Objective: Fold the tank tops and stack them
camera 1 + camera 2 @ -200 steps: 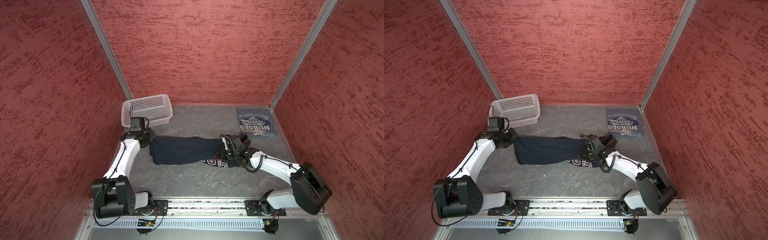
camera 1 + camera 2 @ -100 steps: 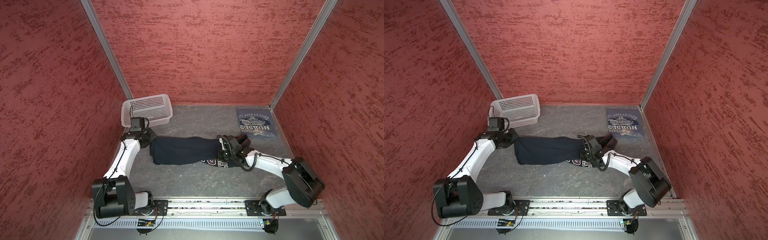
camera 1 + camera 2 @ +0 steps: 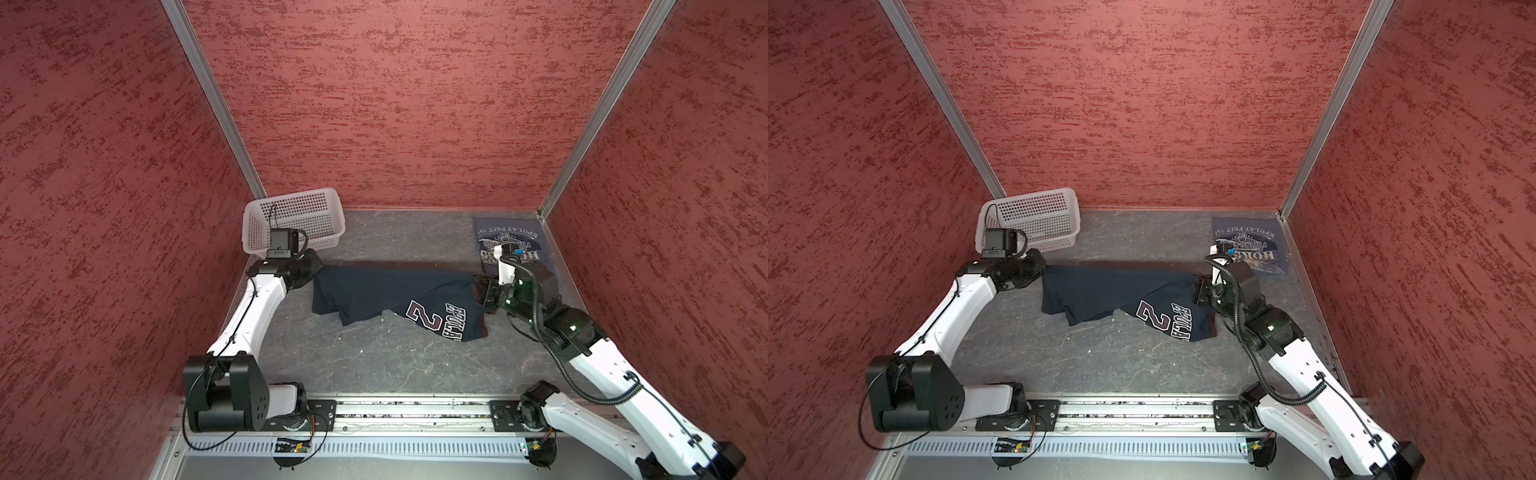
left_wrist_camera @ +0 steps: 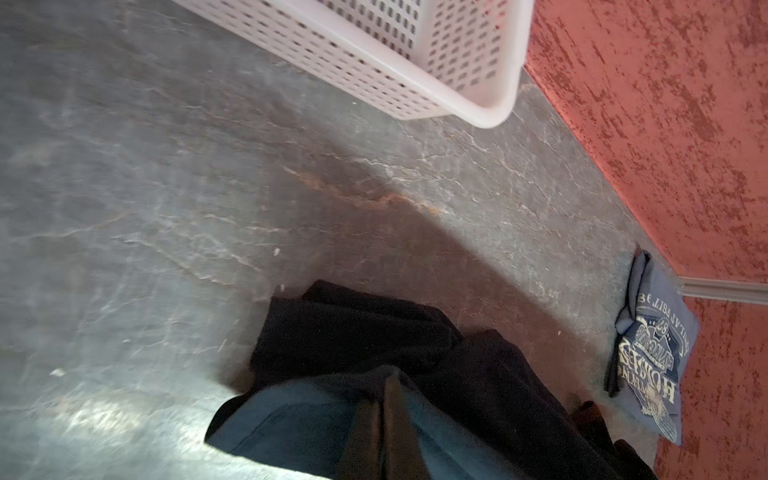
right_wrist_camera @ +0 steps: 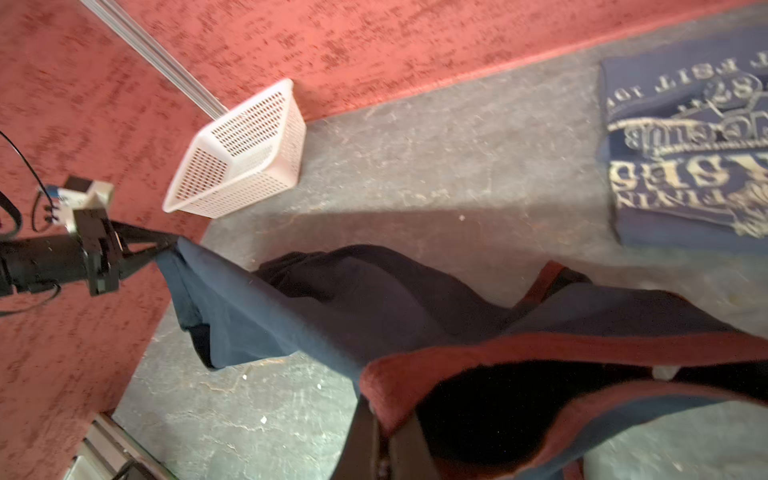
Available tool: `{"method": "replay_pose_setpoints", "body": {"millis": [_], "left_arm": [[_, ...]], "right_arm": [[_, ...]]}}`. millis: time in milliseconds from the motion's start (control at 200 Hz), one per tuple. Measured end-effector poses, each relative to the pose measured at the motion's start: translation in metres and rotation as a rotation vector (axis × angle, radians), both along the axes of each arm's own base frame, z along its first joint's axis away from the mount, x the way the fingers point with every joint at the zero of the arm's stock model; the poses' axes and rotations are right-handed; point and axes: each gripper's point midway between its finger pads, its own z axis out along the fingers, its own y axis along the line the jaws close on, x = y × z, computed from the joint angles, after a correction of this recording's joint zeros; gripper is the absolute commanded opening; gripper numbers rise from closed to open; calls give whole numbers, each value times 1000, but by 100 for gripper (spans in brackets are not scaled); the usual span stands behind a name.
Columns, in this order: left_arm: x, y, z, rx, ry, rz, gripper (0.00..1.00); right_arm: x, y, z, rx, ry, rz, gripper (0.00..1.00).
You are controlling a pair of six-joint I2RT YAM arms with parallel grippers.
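The dark navy tank top (image 3: pixel 386 293) (image 3: pixel 1100 291) hangs stretched between my two grippers, its white-outlined "2" lettering facing up at the right. My left gripper (image 3: pixel 318 274) (image 3: pixel 1044 270) (image 4: pixel 384 428) is shut on its left hem. My right gripper (image 3: pixel 478 286) (image 3: pixel 1196 286) (image 5: pixel 384 440) is shut on the maroon trim (image 5: pixel 436 365) at its right end. In the right wrist view the left gripper (image 5: pixel 166 245) pinches the far corner. The slate grey-blue tank top (image 3: pixel 513 245) (image 3: pixel 1250 245) (image 4: pixel 652 365) (image 5: pixel 685 145) lies folded flat in the back right corner.
A white perforated basket (image 3: pixel 291 220) (image 3: pixel 1030 220) (image 4: pixel 374 54) (image 5: pixel 241 166) stands at the back left, just behind the left wrist. Red textured walls (image 3: pixel 395 104) close in three sides of the grey floor (image 3: pixel 395 365). A metal rail (image 3: pixel 415 411) runs along the front.
My right gripper has shut on the maroon trim and drawn it to the right, pulling the navy top's upper edge taut. The lettering now shows more. The left arm has moved slightly up and to the right.
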Motion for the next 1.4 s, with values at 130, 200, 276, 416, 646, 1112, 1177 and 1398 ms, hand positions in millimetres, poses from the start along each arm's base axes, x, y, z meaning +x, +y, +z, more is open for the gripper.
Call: {"method": "replay_pose_setpoints", "body": {"millis": [130, 200, 276, 416, 646, 1112, 1177, 1398], "left_arm": [[23, -22, -28, 3, 70, -61, 37], [26, -26, -42, 24, 114, -73, 54], [18, -24, -45, 71, 136, -70, 66], [-24, -23, -13, 126, 70, -40, 66], [-62, -58, -23, 113, 85, -114, 49], [-67, -80, -111, 107, 283, -141, 23], [-65, -83, -111, 94, 273, -144, 18], [-60, -91, -115, 39, 264, -165, 0]], "right_arm": [[-1, -4, -19, -40, 52, -11, 0], [0, -5, -23, -51, 63, -15, 0], [0, -5, -24, -52, 65, -16, 0], [3, -2, -26, -50, 68, -12, 0], [10, 3, -32, -53, 80, -6, 0], [9, 1, -38, -56, 83, -9, 0], [9, 1, -38, -58, 82, -11, 0], [10, -4, -39, -75, 77, -36, 0]]}}
